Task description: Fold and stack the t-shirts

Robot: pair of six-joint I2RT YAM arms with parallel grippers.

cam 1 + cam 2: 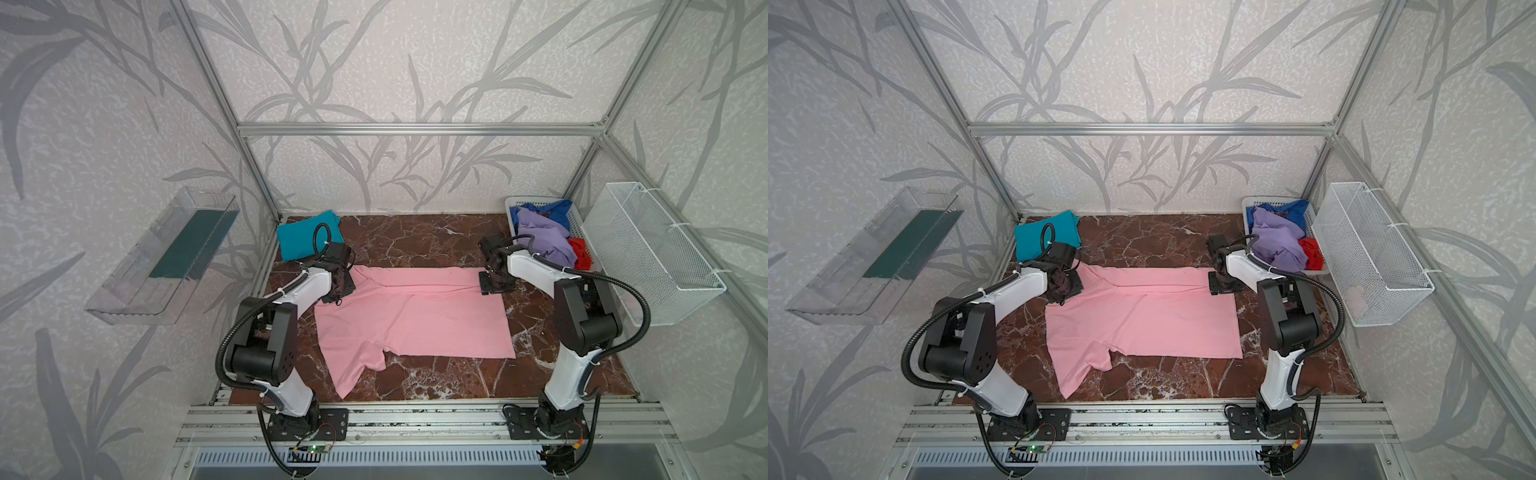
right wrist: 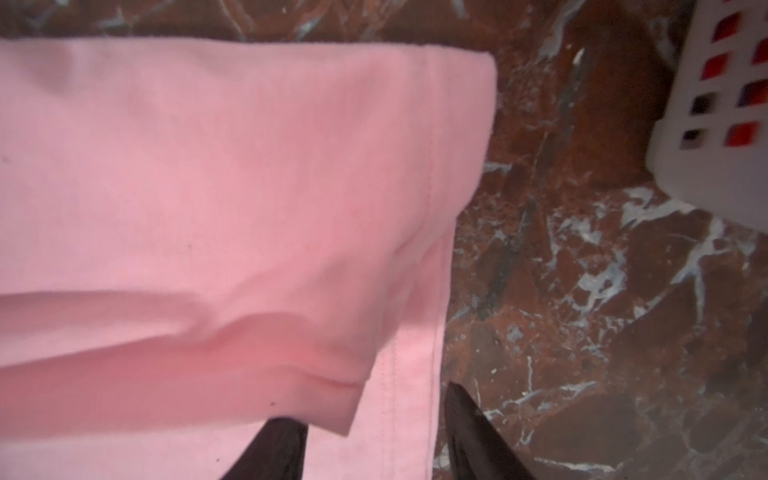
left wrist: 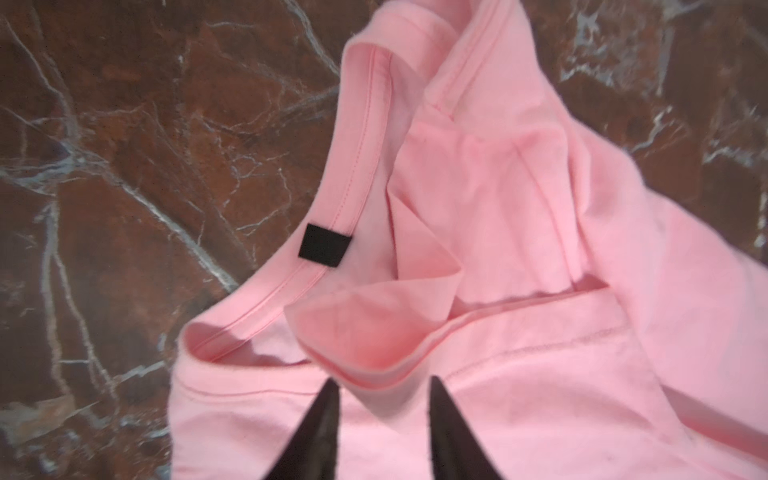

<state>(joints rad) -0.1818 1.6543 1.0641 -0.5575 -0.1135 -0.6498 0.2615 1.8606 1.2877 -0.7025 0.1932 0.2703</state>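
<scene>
**Position of the work.** The pink shirt (image 1: 411,320) lies flat at the centre of the table (image 1: 415,241) in both top views. Its upper edge is turned over in a long band, and one sleeve trails toward the lower left. A folded teal shirt (image 1: 303,237) sits at the table's upper left corner. The lavender shirt (image 1: 544,237), blue shirt (image 1: 557,208) and red shirt (image 1: 579,251) are heaped in the white basket (image 1: 512,204) at upper right.

**Grippers.** The left gripper (image 3: 383,386) hangs over the collar end with its jaws parted and nothing between them; a raised fold lies just beyond the tips. The right gripper (image 2: 370,405) hangs over the hem corner, also parted and empty.

**Handling.** The cloth is judged light, limp and thin. It will sag, crease and drag on the table, so both ends should move together. Take hold at stitched edges, the collar band or the hem corner, pinching every layer at once.

**Markings.** A small black tag (image 3: 324,245) is sewn at the collar. No writing on it can be read.
</scene>
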